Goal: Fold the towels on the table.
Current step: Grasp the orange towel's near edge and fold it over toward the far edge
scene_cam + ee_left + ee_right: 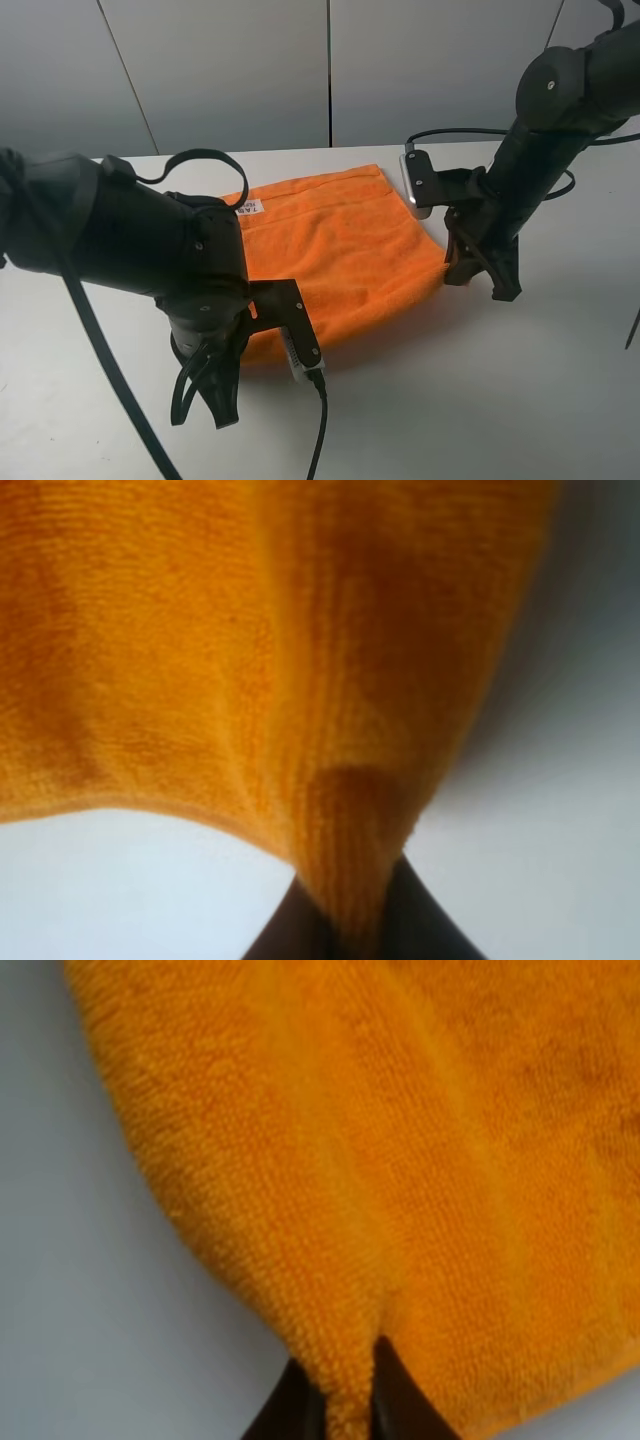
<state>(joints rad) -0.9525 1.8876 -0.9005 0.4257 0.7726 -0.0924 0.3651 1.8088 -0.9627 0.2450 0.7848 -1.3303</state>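
Pinching the towel point(340, 240), the left end effector point(350, 935) is mostly cropped.

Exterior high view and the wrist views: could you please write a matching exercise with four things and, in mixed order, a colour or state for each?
Things:
1. towel
2. table
3. label
4. left tool

Colours or states:
a. shut on a pinch of cloth
b. bright orange
c. small, white, with dark print
d. large, plain white

Pairs: 1-b, 2-d, 3-c, 4-a.
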